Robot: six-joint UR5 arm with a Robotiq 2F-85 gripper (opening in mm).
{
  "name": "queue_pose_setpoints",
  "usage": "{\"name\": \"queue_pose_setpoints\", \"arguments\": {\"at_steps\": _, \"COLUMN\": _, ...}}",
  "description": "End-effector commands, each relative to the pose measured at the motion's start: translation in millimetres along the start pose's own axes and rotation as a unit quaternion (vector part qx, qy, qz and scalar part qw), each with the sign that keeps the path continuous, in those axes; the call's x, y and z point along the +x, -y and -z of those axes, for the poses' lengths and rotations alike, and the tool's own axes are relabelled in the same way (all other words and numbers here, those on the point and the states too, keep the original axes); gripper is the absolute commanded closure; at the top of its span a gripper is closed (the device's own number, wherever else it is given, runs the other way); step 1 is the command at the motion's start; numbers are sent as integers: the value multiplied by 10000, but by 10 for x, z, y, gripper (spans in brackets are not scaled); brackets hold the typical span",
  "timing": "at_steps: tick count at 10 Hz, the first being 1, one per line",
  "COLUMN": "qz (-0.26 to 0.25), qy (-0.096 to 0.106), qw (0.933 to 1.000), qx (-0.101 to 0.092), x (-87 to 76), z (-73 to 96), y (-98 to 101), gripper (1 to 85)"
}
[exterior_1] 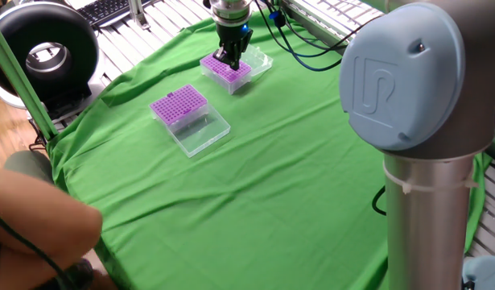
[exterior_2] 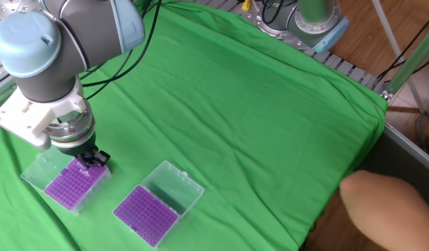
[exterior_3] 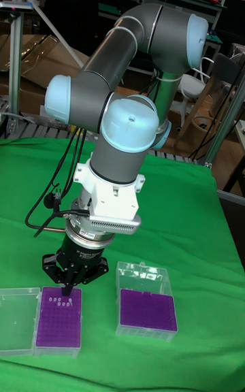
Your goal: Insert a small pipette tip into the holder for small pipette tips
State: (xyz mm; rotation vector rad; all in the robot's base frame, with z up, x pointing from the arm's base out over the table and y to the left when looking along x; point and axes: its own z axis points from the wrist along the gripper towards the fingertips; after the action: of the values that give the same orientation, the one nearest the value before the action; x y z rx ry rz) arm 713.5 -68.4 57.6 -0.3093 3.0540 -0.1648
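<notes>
Two clear boxes with purple racks lie on the green cloth. My gripper [exterior_3: 67, 290] points straight down at the top edge of the left rack [exterior_3: 59, 320], which holds several white pipette tips [exterior_3: 62, 303]. Its fingers meet in a point just above the purple surface. Whether a tip sits between them is too small to tell. The other fixed view has the gripper [exterior_2: 95, 160] at the right corner of that rack [exterior_2: 71, 187], and one fixed view finds the gripper [exterior_1: 228, 58] over the far rack [exterior_1: 231, 72]. The second rack [exterior_3: 148, 309] lies apart with no tips showing.
The open lid [exterior_3: 17, 319] lies left of the rack under the gripper. The second box [exterior_1: 179, 105] has its clear lid [exterior_1: 202, 133] open beside it. A person's arm [exterior_1: 38, 221] is at the table's near corner, their hand [exterior_2: 388, 209] just off the cloth. A second arm's base [exterior_1: 424, 121] fills the right foreground.
</notes>
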Motion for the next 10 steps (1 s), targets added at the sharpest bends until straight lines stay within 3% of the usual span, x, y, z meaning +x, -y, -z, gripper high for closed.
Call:
{"name": "queue_pose_setpoints", "arguments": {"at_steps": 1, "qz": 4, "qy": 74, "qw": 10000, "qx": -22, "x": -41, "z": -11, "y": 14, "gripper": 847}}
{"name": "queue_pose_setpoints", "arguments": {"at_steps": 10, "qz": -161, "qy": 77, "qw": 9998, "qx": -77, "x": -89, "z": -11, "y": -52, "gripper": 847}}
